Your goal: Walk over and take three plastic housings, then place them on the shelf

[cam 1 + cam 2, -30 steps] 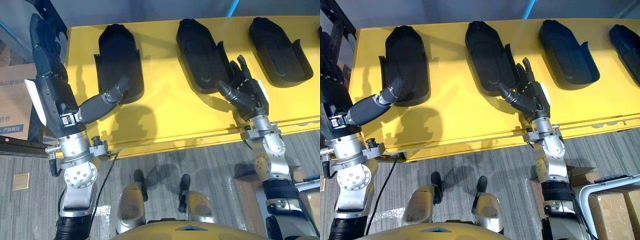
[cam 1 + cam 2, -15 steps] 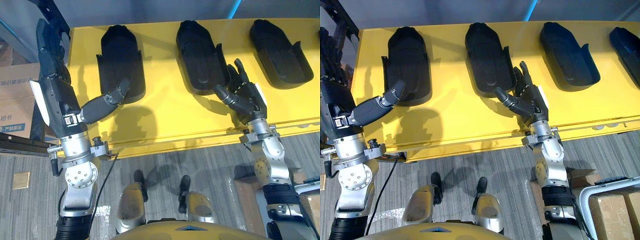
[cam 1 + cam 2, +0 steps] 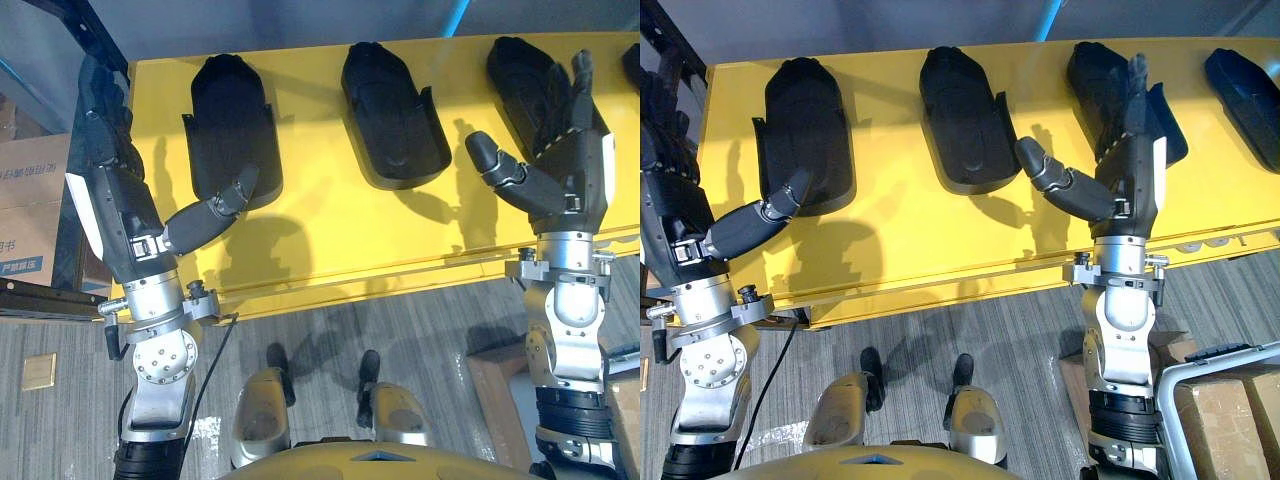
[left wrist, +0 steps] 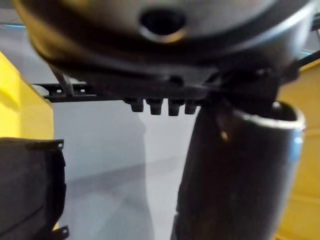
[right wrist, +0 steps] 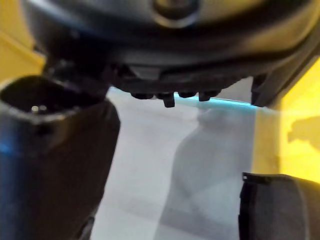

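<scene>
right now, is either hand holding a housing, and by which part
Nothing is held; the left hand and right hand are both open.

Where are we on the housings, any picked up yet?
Done: the robot stands at the yellow table. In hand: nothing. The left hand is open by the leftmost housing, and the right hand is open, raised in front of the third housing. Left: all four housings lie on the table, so three pickups and all the placing remain.
</scene>
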Tool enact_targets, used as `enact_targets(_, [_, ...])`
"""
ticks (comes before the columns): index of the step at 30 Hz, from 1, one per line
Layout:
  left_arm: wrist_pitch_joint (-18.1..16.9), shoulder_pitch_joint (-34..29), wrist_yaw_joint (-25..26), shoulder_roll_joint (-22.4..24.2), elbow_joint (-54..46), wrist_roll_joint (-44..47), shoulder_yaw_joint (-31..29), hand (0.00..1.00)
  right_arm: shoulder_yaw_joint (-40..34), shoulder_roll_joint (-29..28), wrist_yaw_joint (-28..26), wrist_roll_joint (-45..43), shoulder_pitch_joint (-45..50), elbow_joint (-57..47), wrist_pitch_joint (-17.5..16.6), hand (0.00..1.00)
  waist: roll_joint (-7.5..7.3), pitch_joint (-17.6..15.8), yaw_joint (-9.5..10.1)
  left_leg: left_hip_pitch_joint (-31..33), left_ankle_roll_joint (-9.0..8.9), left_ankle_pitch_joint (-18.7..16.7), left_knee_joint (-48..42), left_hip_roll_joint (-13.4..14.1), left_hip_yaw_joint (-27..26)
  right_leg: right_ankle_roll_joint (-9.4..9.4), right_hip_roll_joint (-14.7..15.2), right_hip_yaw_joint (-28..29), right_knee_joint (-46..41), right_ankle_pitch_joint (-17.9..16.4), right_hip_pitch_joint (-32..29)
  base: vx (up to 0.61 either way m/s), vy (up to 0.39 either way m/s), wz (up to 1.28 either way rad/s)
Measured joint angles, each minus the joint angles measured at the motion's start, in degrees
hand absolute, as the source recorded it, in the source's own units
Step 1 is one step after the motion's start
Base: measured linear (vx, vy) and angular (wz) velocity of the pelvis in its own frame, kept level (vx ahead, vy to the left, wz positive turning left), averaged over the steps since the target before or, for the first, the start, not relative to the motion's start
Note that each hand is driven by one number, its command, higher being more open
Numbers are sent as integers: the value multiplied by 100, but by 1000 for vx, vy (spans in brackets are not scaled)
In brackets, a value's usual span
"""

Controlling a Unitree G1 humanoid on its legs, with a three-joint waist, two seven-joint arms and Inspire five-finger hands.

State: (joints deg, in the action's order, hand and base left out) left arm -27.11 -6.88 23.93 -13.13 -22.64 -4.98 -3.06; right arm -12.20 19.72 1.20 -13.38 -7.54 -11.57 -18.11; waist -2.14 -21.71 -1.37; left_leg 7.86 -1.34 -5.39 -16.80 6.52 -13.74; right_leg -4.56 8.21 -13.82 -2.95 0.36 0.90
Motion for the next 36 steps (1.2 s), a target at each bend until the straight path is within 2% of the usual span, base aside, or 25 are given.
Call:
enact_targets(3, [14, -1, -9, 1, 0, 3, 32, 100, 106, 11, -152, -74, -189, 2, 81, 100, -1, 90, 5, -19, -4, -3, 2, 3, 1, -2, -3, 3, 4, 1, 17, -10, -1, 0])
enact_targets(8, [124, 10, -102, 9, 1, 36, 37, 100, 487, 255, -478, -448, -703, 276, 554, 100, 4, 280, 90, -61, 0, 0, -7, -2, 34, -8, -3, -34, 17, 17, 107, 2, -2, 3])
enact_targets(11, [131, 9, -273, 77, 2, 92, 44, 100, 722, 438, -577, -834, -1156, 1022, 853, 100, 8, 357, 179, -145, 1, 19, 1, -30, 168, -5, -3, -177, 59, 15, 288, -22, -12, 22])
enact_targets(12, [131, 11, -342, 103, 2, 145, 49, 100, 792, 507, -574, -902, -1282, 1300, 950, 100, 21, 409, 268, -145, -6, 27, 4, -32, 198, -5, -11, -213, 99, 19, 326, -24, -18, 16])
enact_targets(16, [144, -2, -497, 103, 9, 365, 53, 100, 907, 570, -571, -1073, -1678, 1899, 1135, 100, 46, 437, 431, -145, -10, 85, 17, -61, 342, 7, -12, -384, 109, 13, 423, -25, -21, 21])
enact_targets(22, [150, -45, -582, 98, 96, 549, 235, 100, 997, 854, -533, -1358, -2426, 2569, 1242, 100, 47, 441, 615, -121, -14, 155, 88, -104, 452, 6, 10, -495, 93, 15, 471, -16, -6, 10])
enact_targets(25, [151, -47, -592, 98, 204, 728, 323, 100, 997, 897, -566, -1517, -2777, 2891, 1242, 100, 51, 443, 633, -53, -16, 229, 143, -119, 506, 7, 16, -583, 91, 19, 430, 2, -10, 12])
enact_targets(30, [163, -52, -575, 101, 227, 769, 518, 100, 988, 991, -598, -1638, -2993, 3289, 1283, 100, 69, 453, 751, -56, -22, 281, 225, -104, 538, 13, 26, -652, 90, 14, 429, 6, -13, 6])
enact_targets(36, [163, -61, -497, 118, 228, 912, 732, 100, 987, 1003, -735, -1741, -3243, 3692, 1531, 100, 78, 457, 766, -62, -33, 340, 318, -119, 499, 31, 69, -678, -3, -12, 349, -5, 0, 0])
